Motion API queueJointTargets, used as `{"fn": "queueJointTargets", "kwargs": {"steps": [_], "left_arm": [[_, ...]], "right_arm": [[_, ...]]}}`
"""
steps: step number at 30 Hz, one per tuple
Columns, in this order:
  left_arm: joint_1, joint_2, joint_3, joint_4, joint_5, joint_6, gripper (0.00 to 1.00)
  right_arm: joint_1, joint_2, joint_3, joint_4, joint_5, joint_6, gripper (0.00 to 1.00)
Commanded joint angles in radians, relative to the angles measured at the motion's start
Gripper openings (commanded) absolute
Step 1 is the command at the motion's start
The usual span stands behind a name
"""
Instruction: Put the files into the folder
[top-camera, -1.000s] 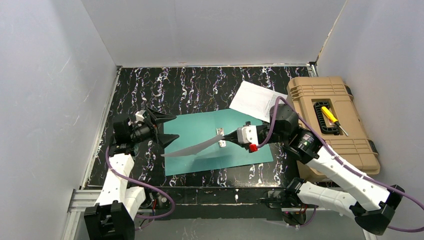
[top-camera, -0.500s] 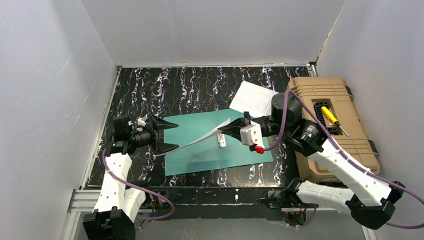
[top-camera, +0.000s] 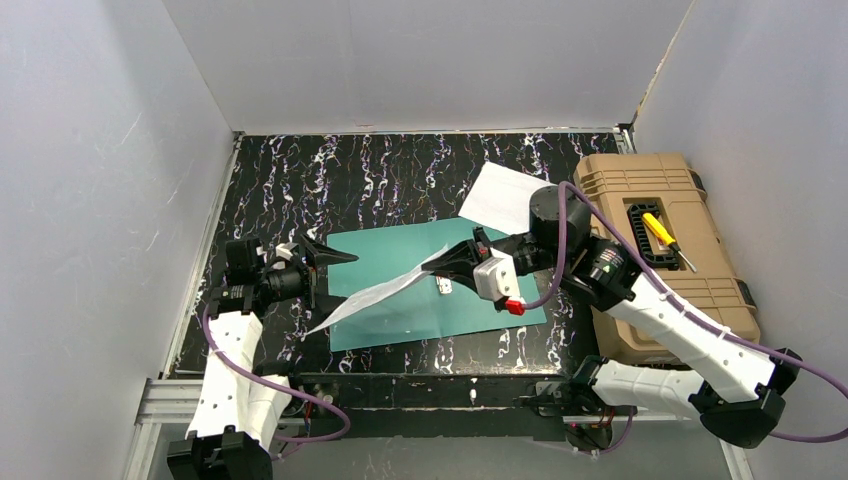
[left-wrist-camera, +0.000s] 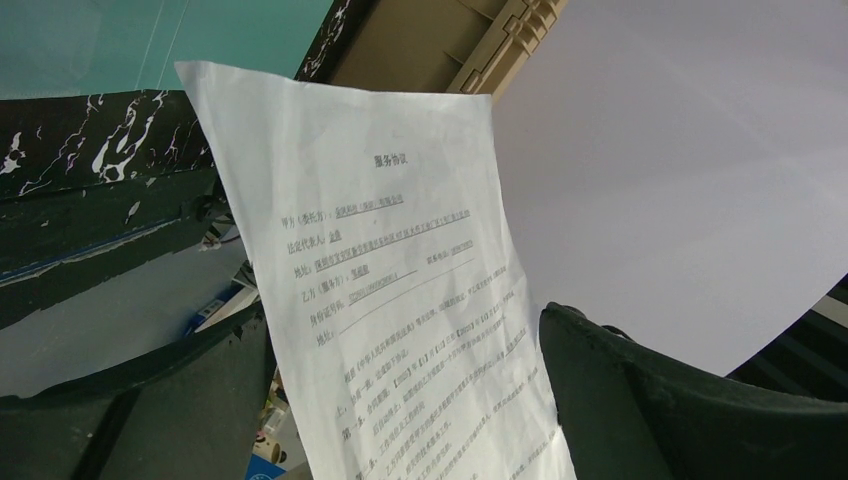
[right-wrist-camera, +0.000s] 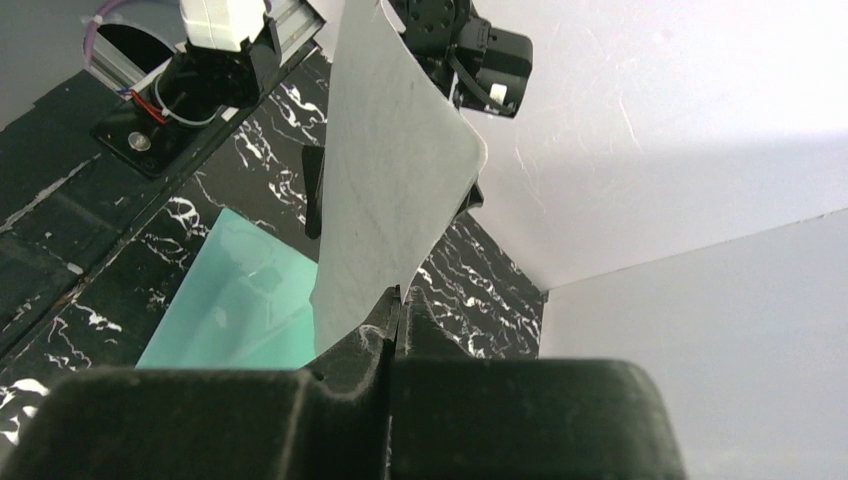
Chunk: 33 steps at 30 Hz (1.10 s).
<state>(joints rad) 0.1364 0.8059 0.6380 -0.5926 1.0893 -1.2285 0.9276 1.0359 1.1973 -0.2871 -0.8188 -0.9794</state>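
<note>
Our right gripper (top-camera: 455, 260) pinches one sheet (top-camera: 375, 292) aloft over the folder (top-camera: 390, 250). Our left gripper (top-camera: 338, 282), fingers wide, straddles its 8 o'clock end. Spare sheets (top-camera: 500, 195) lie at 1 o'clock, the toolbox (top-camera: 690, 290) at 3.

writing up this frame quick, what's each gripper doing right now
Left gripper: open, jaws either side of the printed sheet, not clamping it.
Right gripper: shut on the printed sheet.
</note>
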Motion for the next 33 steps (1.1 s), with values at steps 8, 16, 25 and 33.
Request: {"fn": "queueJointTargets", "kwargs": {"steps": [8,16,25,33], "left_arm": [[0.008,-0.047,-0.001,0.075,0.055,-0.077,0.77],[0.008,-0.049,0.005,0.091,0.056,-0.071,0.47],[0.008,-0.045,0.022,0.094,0.049,-0.058,0.0],[0.008,-0.027,0.032,0.237,-0.004,-0.045,0.0]], "right_arm": [[0.059,-0.071,-0.077,0.072,0.026,0.025,0.01],[0.062,-0.14,-0.136,0.067,0.084,0.047,0.01],[0.062,-0.204,-0.202,0.091,0.125,0.106,0.16],[0.062,-0.285,-0.274,0.158,0.242,0.31,0.59]]}}
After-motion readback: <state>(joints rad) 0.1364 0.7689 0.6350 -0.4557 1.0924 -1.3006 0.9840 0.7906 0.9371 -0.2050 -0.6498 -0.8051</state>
